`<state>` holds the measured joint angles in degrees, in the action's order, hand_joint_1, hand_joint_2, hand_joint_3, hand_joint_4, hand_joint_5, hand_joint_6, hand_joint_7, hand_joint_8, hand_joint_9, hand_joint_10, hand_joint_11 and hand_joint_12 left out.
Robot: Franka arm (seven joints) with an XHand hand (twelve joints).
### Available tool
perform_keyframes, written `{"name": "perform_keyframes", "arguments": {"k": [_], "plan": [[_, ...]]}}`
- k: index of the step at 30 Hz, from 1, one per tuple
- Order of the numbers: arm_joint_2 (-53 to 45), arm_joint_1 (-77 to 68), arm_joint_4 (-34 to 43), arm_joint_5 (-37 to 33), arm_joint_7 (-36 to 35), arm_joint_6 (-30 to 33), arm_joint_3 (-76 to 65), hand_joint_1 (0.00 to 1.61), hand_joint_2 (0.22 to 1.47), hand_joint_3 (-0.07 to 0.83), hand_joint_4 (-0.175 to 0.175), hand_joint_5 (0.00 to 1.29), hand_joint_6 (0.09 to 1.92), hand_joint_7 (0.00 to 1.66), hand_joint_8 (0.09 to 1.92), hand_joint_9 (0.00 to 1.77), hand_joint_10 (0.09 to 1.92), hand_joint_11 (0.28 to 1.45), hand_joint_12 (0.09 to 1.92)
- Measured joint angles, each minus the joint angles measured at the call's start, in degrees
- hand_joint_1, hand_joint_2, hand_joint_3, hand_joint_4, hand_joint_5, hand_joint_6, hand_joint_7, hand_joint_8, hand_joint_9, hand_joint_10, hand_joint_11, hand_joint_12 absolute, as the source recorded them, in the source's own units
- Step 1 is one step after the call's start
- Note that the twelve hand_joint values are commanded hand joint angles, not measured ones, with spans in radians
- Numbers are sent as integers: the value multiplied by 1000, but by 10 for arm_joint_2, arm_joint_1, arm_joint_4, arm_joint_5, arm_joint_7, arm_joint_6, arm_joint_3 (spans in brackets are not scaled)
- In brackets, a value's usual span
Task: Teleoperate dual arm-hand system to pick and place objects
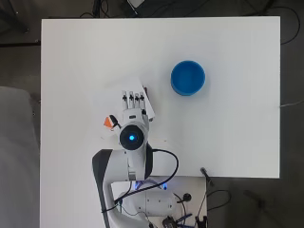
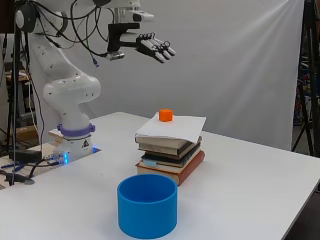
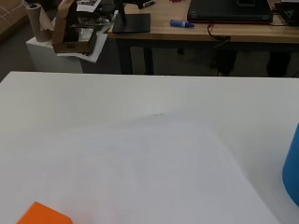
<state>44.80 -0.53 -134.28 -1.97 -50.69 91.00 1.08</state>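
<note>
I have the hand (image 2: 156, 48) high in the air above the stack of books (image 2: 170, 155), well clear of it. Its fingers (image 1: 130, 99) are stretched out nearly straight and lie side by side, pointing away from the arm's base toward the far edge of the desk (image 1: 237, 142); they hold nothing.

The orange cube (image 2: 166, 115) sits on the white sheet (image 2: 175, 127) that covers the top book, close to that sheet's edge nearest the arm. From overhead only a part of the cube (image 1: 109, 122) shows beside the wrist, the rest being hidden under the arm. It is about as wide as it is tall, so I can make out no long axis; it rests flat, with one face up. In the wrist view one corner of it (image 3: 44, 215) shows on the white paper.

The stack stands near the middle of the desk, its books somewhat askew from one another. The blue round bowl (image 1: 188, 78) stands upright and open-topped on the bare desk, apart from the books, toward the desk's right edge as the arm faces.
</note>
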Motion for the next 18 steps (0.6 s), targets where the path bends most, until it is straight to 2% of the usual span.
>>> {"name": "perform_keyframes", "arguments": {"k": [5,9,11,15,18], "plan": [[-5,-6,14,-80,19,14,24,271,1057,-2,16,333,87,445,87,580,87,464,87],[-4,-7,14,-78,34,27,38,296,1048,-4,19,318,87,407,87,521,87,452,87],[2,-8,-2,-81,38,41,39,308,1049,-3,31,326,87,404,87,505,87,456,87],[21,-10,-69,-96,30,114,47,285,1055,0,76,375,87,437,87,538,87,472,87],[26,-11,-122,-104,18,180,54,269,1054,-1,90,398,87,478,87,580,87,490,87]]}}
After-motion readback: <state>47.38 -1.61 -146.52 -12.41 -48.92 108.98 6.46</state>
